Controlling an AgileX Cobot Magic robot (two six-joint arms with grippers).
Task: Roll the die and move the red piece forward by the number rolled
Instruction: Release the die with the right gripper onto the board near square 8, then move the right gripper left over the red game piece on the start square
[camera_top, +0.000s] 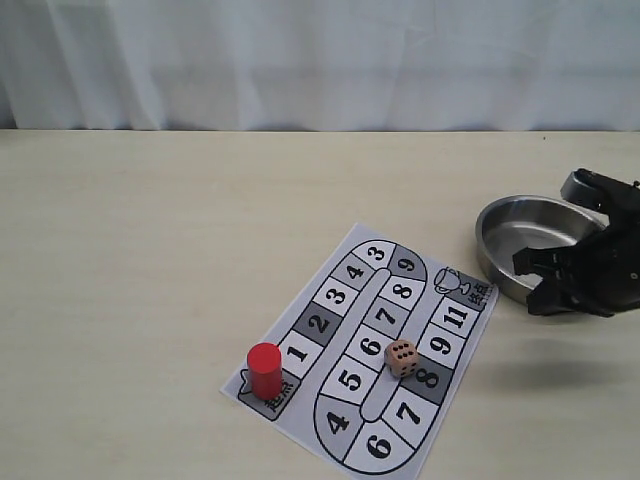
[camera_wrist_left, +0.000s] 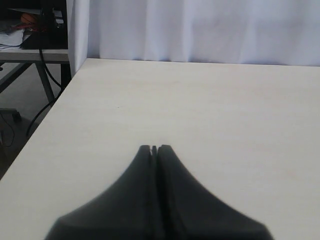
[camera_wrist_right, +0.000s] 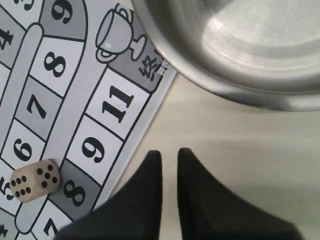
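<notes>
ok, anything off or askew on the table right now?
Nothing spilled or damaged. The board sheet lies skewed to the table edge, and the die rests across the lines between squares 6 and 8. The red piece stands upright.

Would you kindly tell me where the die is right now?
In the exterior view, the die lies on the game board between squares 6 and 8, right of the red piece.

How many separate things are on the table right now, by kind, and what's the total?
die: 1
red piece: 1
game board: 1
metal bowl: 1
Total: 4
</notes>
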